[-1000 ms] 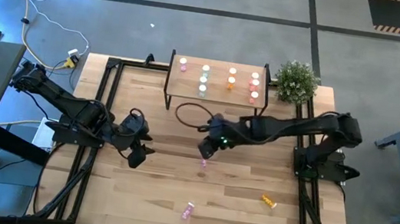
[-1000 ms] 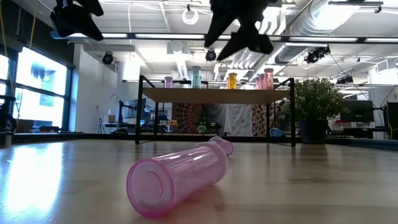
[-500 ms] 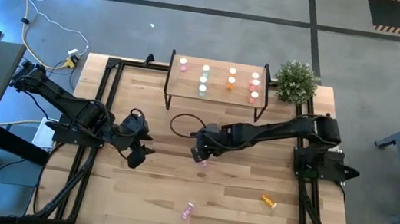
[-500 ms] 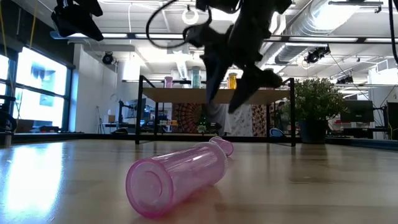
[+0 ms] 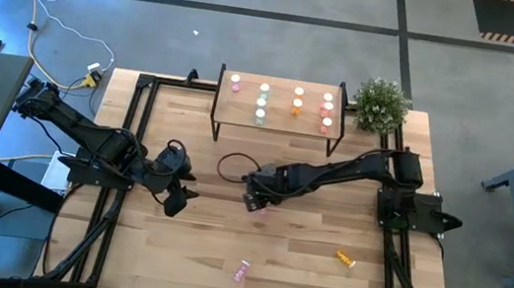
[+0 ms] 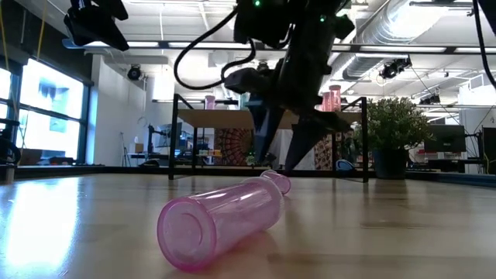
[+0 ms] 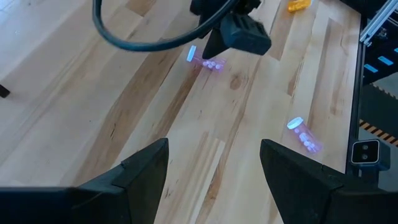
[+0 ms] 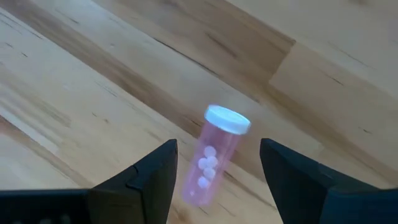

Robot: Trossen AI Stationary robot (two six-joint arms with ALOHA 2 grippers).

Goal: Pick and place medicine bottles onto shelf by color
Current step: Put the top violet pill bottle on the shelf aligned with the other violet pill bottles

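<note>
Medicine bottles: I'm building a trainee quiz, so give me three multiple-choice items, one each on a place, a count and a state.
1. Where is the right gripper?
A. Above the shelf
B. Low over a pink bottle mid-table
C. Beside the plant

2. How many bottles lie on the table, off the shelf?
A. One
B. Three
C. Six

3. How is the pink bottle at the right gripper?
A. Standing upright
B. Lifted in shut fingers
C. Lying on its side, capped, between open fingers

Answers: B, since the high view shows the gripper mid-table; B, that pink bottle, another pink one and an orange one; C, since the right wrist view shows it flat on the wood with its white cap on.
</note>
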